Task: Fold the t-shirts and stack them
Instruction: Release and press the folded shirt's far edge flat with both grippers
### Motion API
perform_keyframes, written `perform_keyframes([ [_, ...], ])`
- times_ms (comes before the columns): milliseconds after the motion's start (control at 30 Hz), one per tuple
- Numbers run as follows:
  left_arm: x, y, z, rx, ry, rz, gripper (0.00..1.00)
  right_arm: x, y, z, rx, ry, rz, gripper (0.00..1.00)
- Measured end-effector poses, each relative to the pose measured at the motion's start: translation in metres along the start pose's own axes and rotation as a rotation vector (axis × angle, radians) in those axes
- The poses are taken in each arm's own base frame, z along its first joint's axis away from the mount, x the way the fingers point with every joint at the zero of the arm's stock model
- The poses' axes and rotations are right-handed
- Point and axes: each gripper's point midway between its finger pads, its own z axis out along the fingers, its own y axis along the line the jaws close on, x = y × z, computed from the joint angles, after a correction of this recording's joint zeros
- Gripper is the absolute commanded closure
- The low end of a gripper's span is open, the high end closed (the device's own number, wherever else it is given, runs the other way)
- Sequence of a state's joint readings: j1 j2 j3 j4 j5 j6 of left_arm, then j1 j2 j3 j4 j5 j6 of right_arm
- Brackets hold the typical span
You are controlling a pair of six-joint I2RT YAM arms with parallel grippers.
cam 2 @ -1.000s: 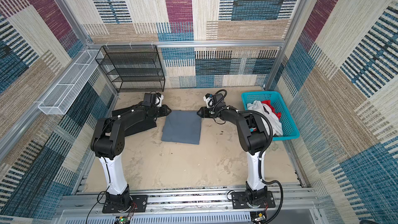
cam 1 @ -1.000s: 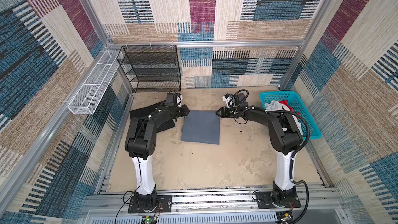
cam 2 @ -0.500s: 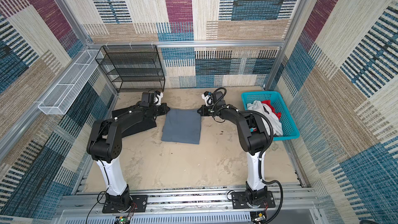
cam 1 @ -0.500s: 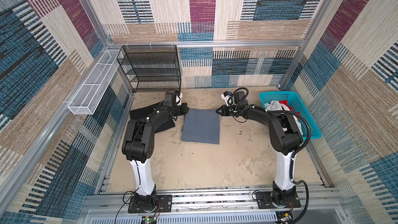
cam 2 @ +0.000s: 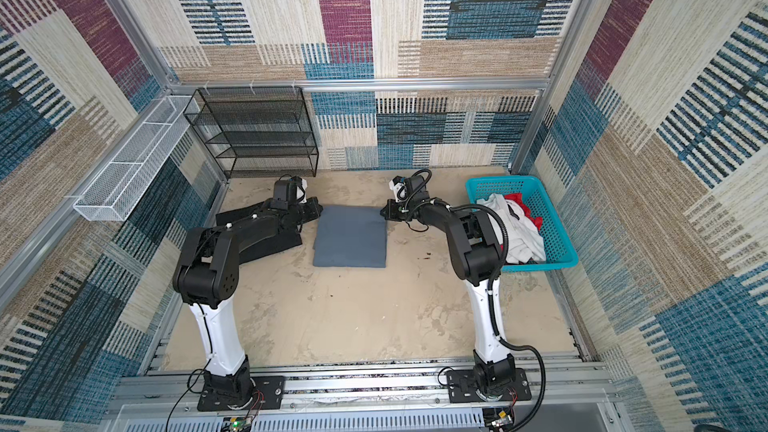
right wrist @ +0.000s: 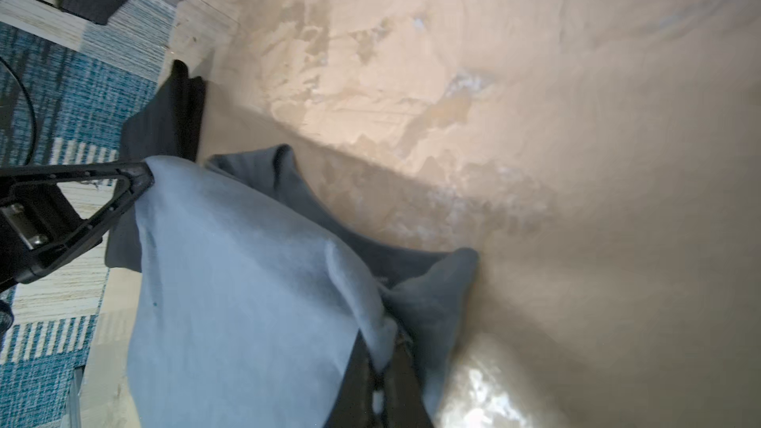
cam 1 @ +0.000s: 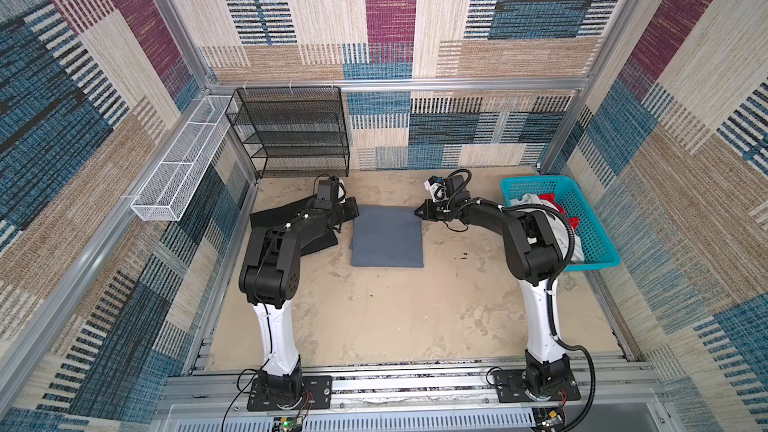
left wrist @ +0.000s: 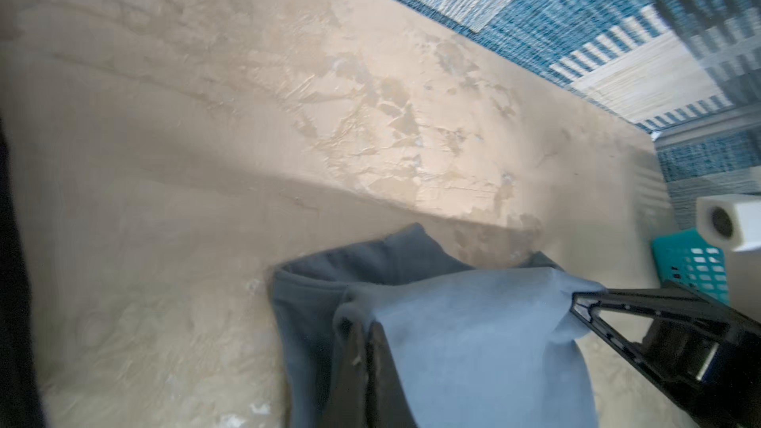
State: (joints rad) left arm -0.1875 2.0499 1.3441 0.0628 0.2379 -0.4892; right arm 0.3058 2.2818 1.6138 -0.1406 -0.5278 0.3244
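blue-grey t-shirt (cam 1: 387, 236) lies folded, well apart from the turquoise basket (cam 1: 598, 261). left gripper (cam 1: 354, 209) and right gripper (cam 1: 417, 213) each pinch a far corner. black t-shirt (cam 1: 278, 218) lies farther from the basket. white t-shirt (cam 2: 519, 230) and red t-shirt (cam 2: 525, 206) sit crumpled inside the basket. likely under halfway, nothing stacked.

Top views high, looking down, wrist views close, sharing blue-grey t-shirt (left wrist: 473, 343)

Sandy tabletop (cam 1: 374, 305) bears folded blue-grey shirt (cam 1: 386, 238), black shirt (cam 1: 270, 216), turquoise basket (cam 1: 596, 263)
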Motion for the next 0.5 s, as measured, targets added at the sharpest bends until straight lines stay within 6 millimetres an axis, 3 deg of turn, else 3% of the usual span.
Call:
perform_keyframes([
  [267,0.013,0.031,0.012,-0.121,-0.003,-0.043,1.0,-0.002,-0.011,0.009,0.021,-0.026,0.017,0.85],
  [333,0.017,0.033,0.015,-0.124,0.005,-0.044,1.0,-0.003,-0.01,0.009,0.02,-0.032,0.014,0.76],
  [433,0.018,0.032,0.017,-0.111,0.012,-0.041,0.88,0.0,-0.012,0.003,0.033,-0.038,0.014,0.62],
  [500,0.015,0.028,0.013,-0.092,0.009,-0.027,0.78,-0.001,-0.011,-0.005,0.057,-0.049,0.012,0.59],
])
